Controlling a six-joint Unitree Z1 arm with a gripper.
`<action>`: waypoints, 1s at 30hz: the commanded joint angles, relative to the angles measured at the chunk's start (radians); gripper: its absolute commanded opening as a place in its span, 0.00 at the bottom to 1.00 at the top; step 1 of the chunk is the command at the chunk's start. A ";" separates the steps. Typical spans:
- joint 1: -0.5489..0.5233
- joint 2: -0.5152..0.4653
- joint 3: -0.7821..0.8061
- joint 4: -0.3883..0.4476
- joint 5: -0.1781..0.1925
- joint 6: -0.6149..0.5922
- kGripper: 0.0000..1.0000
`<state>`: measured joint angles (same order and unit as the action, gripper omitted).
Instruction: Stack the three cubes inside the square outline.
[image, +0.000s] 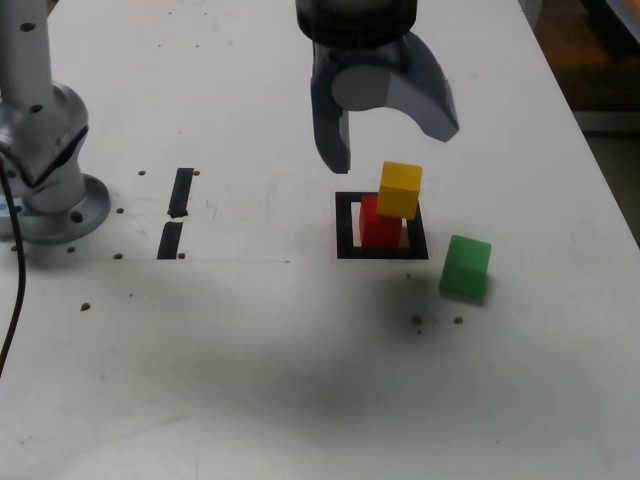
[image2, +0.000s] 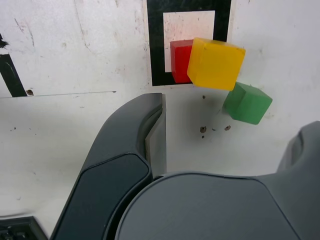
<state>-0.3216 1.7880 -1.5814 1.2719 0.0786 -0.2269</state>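
White tabletop (image: 300, 380): wide-open grey gripper (image: 385, 135) above small yellow cube (image: 400, 190), offset on red cube (image: 378, 226); may topple if nudged.

**Surfaces and finishes**

The white tabletop (image: 300, 380) looks smooth, matt, scuffed and speckled. The black tape square outline (image2: 156, 45) is flat and dull. The yellow cube (image2: 216, 63), red cube (image2: 179, 60) and green cube (image2: 247, 103) look like smooth, slightly waxy plastic. The dark grey plastic gripper (image: 390, 135) has a satin sheen.
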 joint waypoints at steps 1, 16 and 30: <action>-0.026 -0.004 -0.014 -0.016 0.014 -0.002 0.99; -0.142 0.110 -0.100 -0.061 0.037 0.009 0.99; -0.135 0.256 -0.206 -0.030 0.009 0.090 0.99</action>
<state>-0.4620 2.0383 -1.7794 1.2430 0.0895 -0.1401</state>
